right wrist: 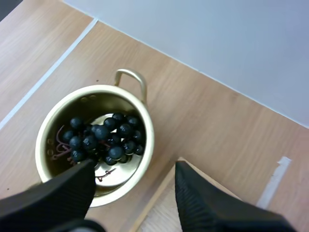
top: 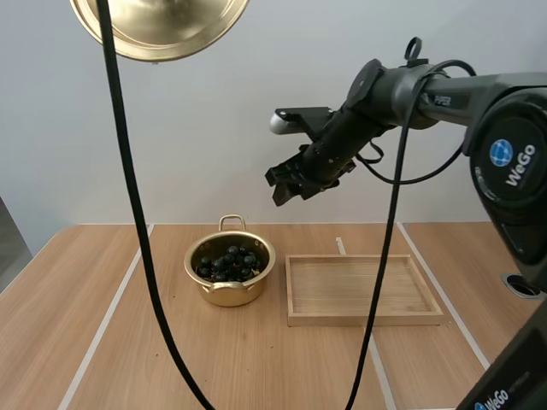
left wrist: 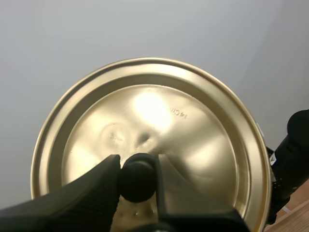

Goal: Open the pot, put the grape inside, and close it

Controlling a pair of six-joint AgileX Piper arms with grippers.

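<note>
**Lid aloft, grapes in: closing to do**

- Left end effector: fingers clamped on the black knob of the lid. The lid hangs high over the left of the worktop, well apart from the pot.
- Right end effector: fingers apart, nothing between them, in the air above the pot's tray side.
- Pot: uncovered, upright, grapes lying inside, below the rim.
- Tray: just beside the pot.

Judgement: only the closing is left. To do it well:
- Carry the lid sideways until it is centred over the pot, and only then descend.
- Hold it level, because a pinch on a round knob may let it swing.
- Go slowly and seat the rim evenly.
- Move the right arm off toward the tray first, as it sits near the lid's likely path.
- Release only once the lid rests all round.
</note>
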